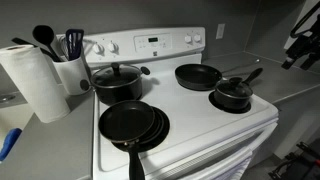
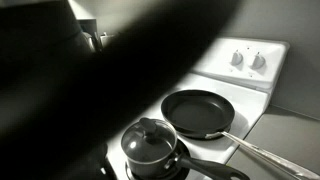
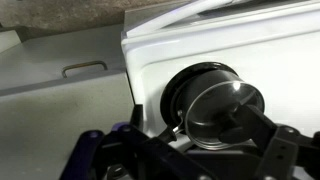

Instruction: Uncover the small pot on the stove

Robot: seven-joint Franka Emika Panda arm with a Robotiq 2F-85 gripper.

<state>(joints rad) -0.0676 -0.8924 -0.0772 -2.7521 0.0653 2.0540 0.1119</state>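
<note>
hovering off the stove's side, small pot covered

the small pot (image 1: 232,94) sits on the stove (image 1: 190,125) at its front burner on the side nearest the robot arm (image 1: 303,44). its lid (image 2: 149,138) is on, and its long handle (image 1: 250,75) angles up toward the stove's back. in the wrist view the gripper (image 3: 185,152) fills the bottom edge with its jaws apart and nothing between them. the small pot (image 3: 213,104) lies just beyond them on the stove's white top (image 3: 150,60), its glass lid (image 3: 222,108) catching light. in an exterior view the arm shows only at the frame's edge, well apart from the stove.

an open frying pan (image 1: 198,75) rests on the stove's back burner just behind the small pot. a larger lidded pot (image 1: 116,82) occupies the other back burner, and a single frying pan lies on the front burner before it. knobs (image 2: 245,58) line the stove's raised back panel. off the stove's far side stand a paper towel roll (image 1: 35,80) and a utensil holder (image 1: 70,66). a dark blur covers much of one exterior view.
</note>
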